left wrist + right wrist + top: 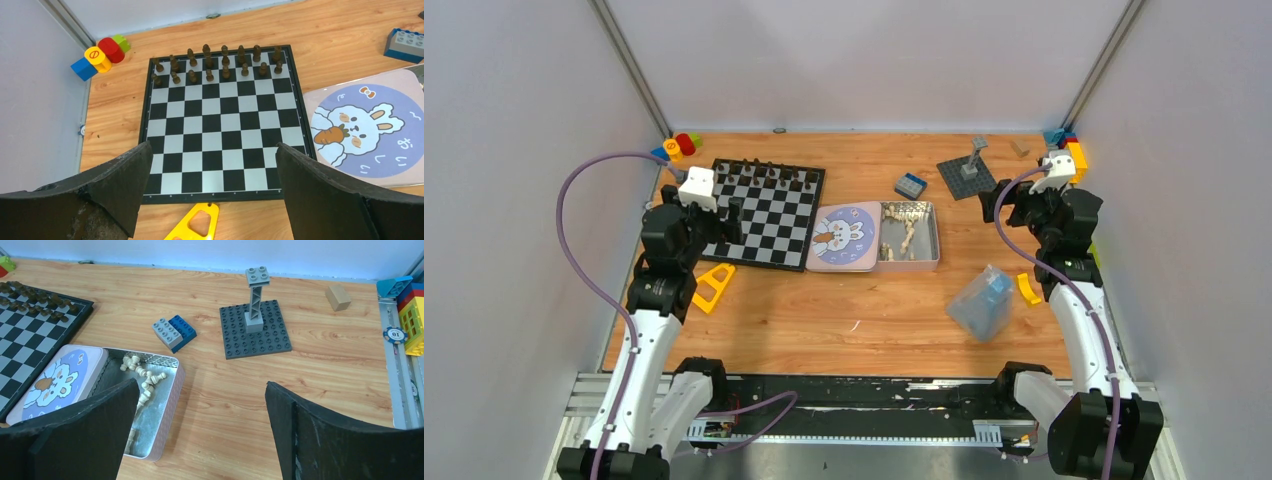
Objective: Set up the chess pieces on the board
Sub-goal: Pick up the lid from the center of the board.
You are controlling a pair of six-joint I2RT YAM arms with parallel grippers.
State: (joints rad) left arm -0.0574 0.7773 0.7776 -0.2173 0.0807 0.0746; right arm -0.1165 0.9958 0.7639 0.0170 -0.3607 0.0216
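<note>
From above, the board (pixel 764 213) lay flat in the far-left part of the bench (pixel 844 320). The dark chess pieces (pixel 769 176) stood along its far edge. Just beside the board's right edge lay a rabbit-printed lid (pixel 844 237). Against the lid's right side sat an open metal tin (pixel 911 266) holding the pale chess pieces (pixel 908 225) in a loose heap. The left arm (pixel 659 290) reached over the board's left edge, and the right arm (pixel 1074 290) stood near the bench's right edge. A grey studded plate (pixel 967 178) sat toward the far edge, and a yellow part (pixel 713 287) lay just off the board's near-left corner.

In the left wrist view, the left gripper (pixel 212 150) hung above the board's near edge, its fingers wide apart with nothing between them. The dark pieces stood upright in two rows on the board's far side. Coloured bricks (pixel 100 55) were clustered by the bench's far-left corner.

In the right wrist view, the right gripper (pixel 200 390) was likewise spread wide and held nothing, above bare bench to the right of the tin. The pale pieces lay on their sides inside the tin. A grey-and-blue brick (pixel 174 333) lay between the tin and the studded plate. A thin grey tower (pixel 256 297) stood upright on the plate.
</note>
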